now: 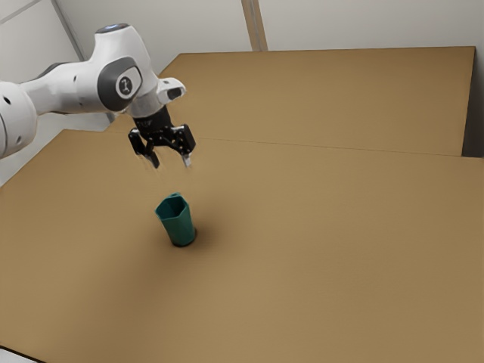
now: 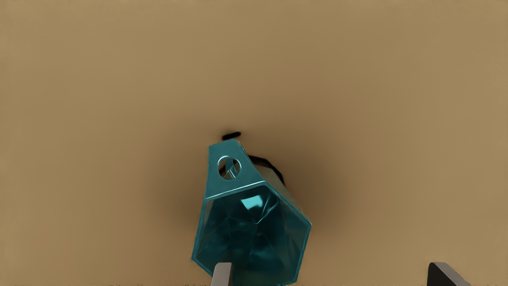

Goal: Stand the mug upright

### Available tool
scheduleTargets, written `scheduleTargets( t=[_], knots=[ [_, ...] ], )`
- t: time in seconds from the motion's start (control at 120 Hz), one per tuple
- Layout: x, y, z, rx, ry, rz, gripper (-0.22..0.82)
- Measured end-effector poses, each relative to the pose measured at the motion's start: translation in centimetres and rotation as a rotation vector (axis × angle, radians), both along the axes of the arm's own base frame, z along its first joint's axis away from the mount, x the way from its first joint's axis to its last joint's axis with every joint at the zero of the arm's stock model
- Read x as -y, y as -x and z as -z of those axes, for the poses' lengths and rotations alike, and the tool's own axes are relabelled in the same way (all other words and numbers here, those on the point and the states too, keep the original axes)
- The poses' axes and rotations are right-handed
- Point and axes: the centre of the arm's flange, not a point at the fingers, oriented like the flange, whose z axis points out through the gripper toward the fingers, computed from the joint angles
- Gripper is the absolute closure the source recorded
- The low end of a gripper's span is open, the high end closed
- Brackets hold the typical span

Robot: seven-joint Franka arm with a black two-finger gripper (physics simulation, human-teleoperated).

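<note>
Well, closest to the wrist camera you have the claw [image 1: 172, 162], released, its two fingers wide apart with nothing between them. In the wrist view one fingertip [image 2: 223, 274] overlaps the rim of the mug, but the exterior view shows air between claw and mug, so you are above it rather than touching.

Below that is your mug [image 1: 177, 221], mouth up and base down on the worktop [image 1: 318, 249]. You can see into it from above, and its handle [image 2: 235, 184] juts out to one side. The exterior view gives it a slight lean, which I'd put down to the camera's slant. Past the rim, the wrist view shows you a dark edge round the base and a soft shadow.

Farther off, the worktop runs back past a thin seam to a pale wall [image 1: 363, 24].

As for the step, the mug is as you want it. That would suit a released mug with the claw drawn clear, or one that simply stood so from the start; you can't tell which from this. Either way, the next move asks for no grasp or turn, only that you keep the fingers off the rim.
</note>
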Motion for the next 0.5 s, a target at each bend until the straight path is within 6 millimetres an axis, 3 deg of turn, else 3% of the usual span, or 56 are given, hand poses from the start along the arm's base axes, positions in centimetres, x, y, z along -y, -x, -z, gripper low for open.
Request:
scheduleTargets(
  t=[0.342, 0.5],
  knots=[
    [-3.0, -0.9, -11.1, 0.132, -0.078, 0.107, 0.02],
    [-3.3, -0.1, -13.0, 0.123, -0.091, 0.169, 0.01]
  ],
)
